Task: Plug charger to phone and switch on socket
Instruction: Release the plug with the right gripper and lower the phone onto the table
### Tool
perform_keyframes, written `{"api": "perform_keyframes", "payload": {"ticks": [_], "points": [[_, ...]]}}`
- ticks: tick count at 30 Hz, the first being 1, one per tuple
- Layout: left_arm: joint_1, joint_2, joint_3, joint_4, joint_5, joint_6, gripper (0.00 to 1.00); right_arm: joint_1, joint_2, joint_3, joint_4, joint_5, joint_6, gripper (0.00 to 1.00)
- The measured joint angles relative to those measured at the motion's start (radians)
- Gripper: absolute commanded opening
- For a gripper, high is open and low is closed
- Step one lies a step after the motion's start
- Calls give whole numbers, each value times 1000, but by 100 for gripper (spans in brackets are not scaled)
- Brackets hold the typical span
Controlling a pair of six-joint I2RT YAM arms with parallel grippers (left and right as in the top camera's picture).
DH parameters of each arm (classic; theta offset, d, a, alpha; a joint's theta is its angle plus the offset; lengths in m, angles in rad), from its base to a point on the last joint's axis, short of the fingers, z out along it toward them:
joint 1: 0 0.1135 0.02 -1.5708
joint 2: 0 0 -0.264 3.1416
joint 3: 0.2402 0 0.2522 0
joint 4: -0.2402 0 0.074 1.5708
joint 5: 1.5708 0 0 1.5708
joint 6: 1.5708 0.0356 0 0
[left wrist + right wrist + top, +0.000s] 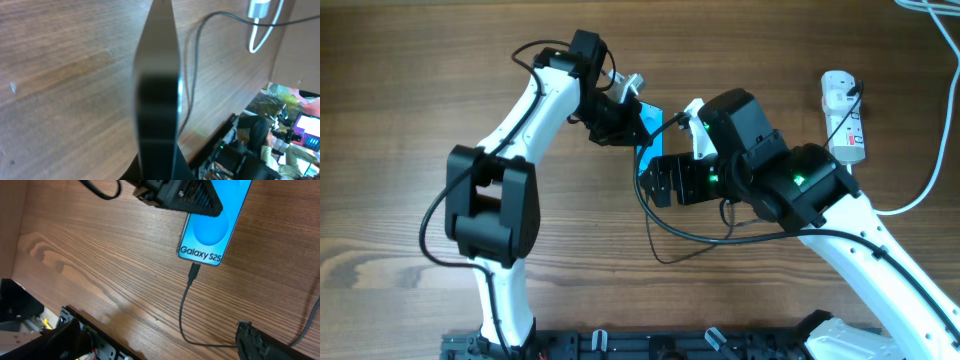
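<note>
The phone (pixel 651 121) has a cyan screen reading "Galaxy S25" (pixel 212 227). My left gripper (pixel 616 113) is shut on it and holds it on edge, so in the left wrist view it is a dark slab (pixel 157 100) between the fingers (pixel 160 172). The charger's thin black cable (pixel 182 315) ends in a dark connector (pixel 194 272) that meets the phone's lower end. My right gripper (pixel 159 328) is open and empty just below it, and the cable runs past its right finger. The white socket strip (pixel 844 120) lies at the far right.
The charger cable loops over the table below my right gripper (pixel 665 228). A thick white cord (pixel 925 190) runs from the strip along the right edge. The strip's end with its white cord loop (pixel 260 9) shows at the top of the left wrist view.
</note>
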Motion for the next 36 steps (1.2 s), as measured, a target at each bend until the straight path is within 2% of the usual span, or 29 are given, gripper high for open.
{"api": "perform_keyframes", "payload": {"ticks": [21,29,31,32,33,36], "points": [[-4,140,-37,138,-42,0,12,0,0,0,-17,2,21,100],[-4,162,-37,137,-74,0,29,0,0,0,-24,2,21,100],[-4,163,-37,134,-100,0,37,0,0,0,-35,13,25,100],[-4,163,-38,130,-118,0,51,0,0,0,-45,26,32,100],[-4,163,-38,127,-134,2,57,0,0,0,-55,39,44,100],[-5,156,-32,114,-140,-14,59,0,0,0,-95,97,84,100]]}}
